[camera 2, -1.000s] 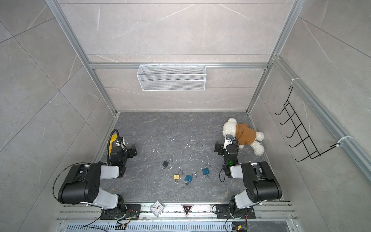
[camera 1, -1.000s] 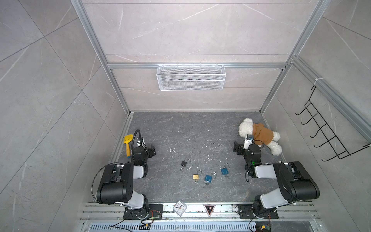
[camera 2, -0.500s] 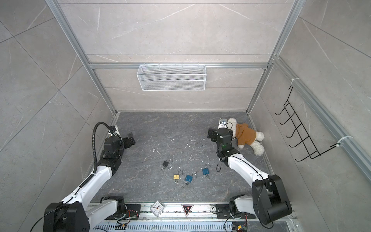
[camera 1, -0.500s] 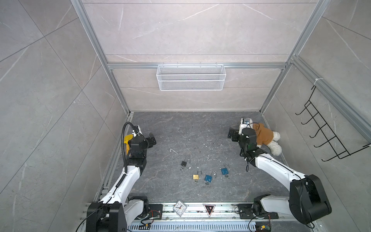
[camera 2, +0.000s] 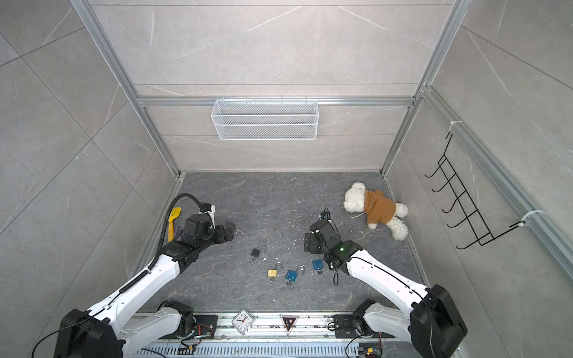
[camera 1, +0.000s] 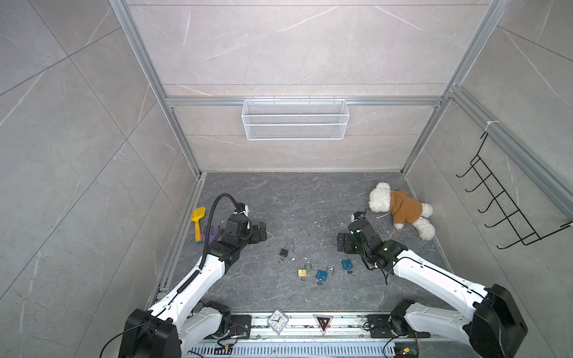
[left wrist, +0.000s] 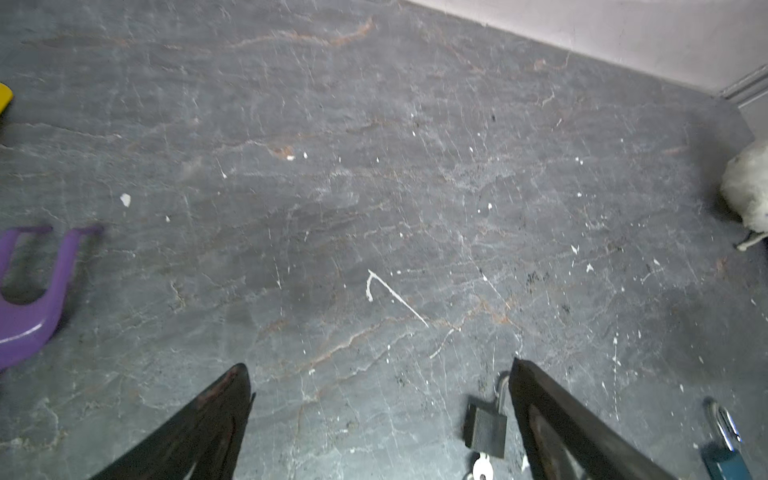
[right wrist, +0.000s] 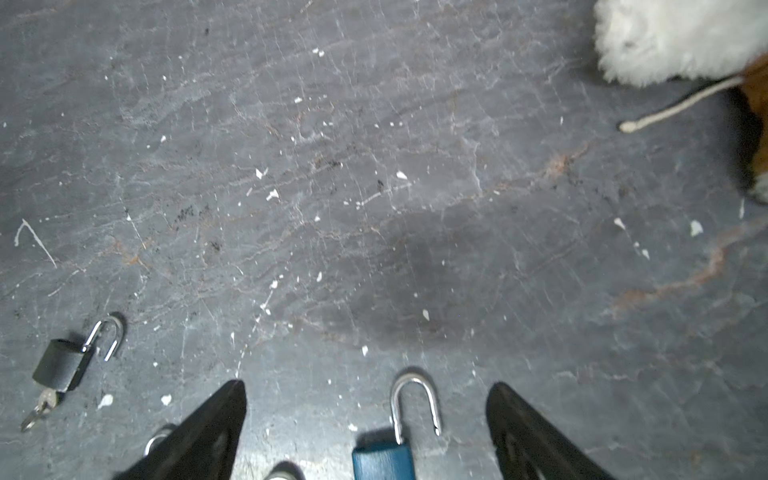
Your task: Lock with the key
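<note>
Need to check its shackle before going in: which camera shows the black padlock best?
The right wrist view: the black padlock lies whole there, shackle swung open, key at its base. In the left wrist view the left gripper hides part of its shackle. In both top views the padlock is tiny, details lost.

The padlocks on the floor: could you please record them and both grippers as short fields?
padlocks: four on the floor
colours: black padlock, gold padlock, middle blue padlock, right blue padlock
black padlock: shackle open, key at its base
right blue padlock: shackle open
left gripper: open, empty
right gripper: open, empty
bystander: teddy bear
</note>
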You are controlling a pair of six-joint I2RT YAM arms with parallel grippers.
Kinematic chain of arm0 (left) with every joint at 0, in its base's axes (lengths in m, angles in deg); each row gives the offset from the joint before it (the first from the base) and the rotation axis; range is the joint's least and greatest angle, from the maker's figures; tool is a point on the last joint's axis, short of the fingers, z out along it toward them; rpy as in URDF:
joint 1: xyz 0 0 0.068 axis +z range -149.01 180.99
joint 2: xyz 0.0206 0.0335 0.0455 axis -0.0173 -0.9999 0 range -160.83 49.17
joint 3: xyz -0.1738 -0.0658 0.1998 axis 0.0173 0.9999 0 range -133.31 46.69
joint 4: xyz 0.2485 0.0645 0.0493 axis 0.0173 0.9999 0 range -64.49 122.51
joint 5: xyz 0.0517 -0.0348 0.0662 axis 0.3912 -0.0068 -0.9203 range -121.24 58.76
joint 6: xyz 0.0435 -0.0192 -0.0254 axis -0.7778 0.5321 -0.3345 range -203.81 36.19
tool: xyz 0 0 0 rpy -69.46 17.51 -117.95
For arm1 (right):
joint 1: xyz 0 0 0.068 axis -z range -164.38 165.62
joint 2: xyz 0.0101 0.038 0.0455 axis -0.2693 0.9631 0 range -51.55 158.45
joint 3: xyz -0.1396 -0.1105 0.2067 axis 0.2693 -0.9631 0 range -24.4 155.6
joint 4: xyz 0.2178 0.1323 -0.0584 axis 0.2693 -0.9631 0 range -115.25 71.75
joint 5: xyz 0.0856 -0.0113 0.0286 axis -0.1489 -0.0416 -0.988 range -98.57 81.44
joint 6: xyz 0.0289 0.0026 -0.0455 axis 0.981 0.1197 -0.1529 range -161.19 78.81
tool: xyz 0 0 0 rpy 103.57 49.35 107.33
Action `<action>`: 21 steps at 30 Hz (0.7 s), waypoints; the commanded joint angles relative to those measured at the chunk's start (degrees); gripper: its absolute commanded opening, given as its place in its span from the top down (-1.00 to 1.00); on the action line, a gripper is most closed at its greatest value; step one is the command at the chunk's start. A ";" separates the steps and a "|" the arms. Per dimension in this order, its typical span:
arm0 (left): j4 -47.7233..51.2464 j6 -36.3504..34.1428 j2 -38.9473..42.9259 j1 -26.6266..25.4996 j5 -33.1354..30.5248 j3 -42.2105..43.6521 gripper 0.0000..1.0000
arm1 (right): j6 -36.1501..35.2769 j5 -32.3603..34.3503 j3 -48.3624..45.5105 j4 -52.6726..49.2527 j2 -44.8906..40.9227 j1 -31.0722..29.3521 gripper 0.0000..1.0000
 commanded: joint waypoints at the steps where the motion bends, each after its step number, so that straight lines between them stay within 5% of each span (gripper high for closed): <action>1: 4.82 2.53 1.21 -0.98 -0.31 -0.69 -0.90 | 3.95 -1.92 -1.77 -5.05 -0.45 -0.68 -0.85; 21: 10.65 9.62 -4.41 -9.88 -7.58 -0.16 -0.91 | 9.19 -6.83 -4.06 -10.44 1.05 -5.01 -0.68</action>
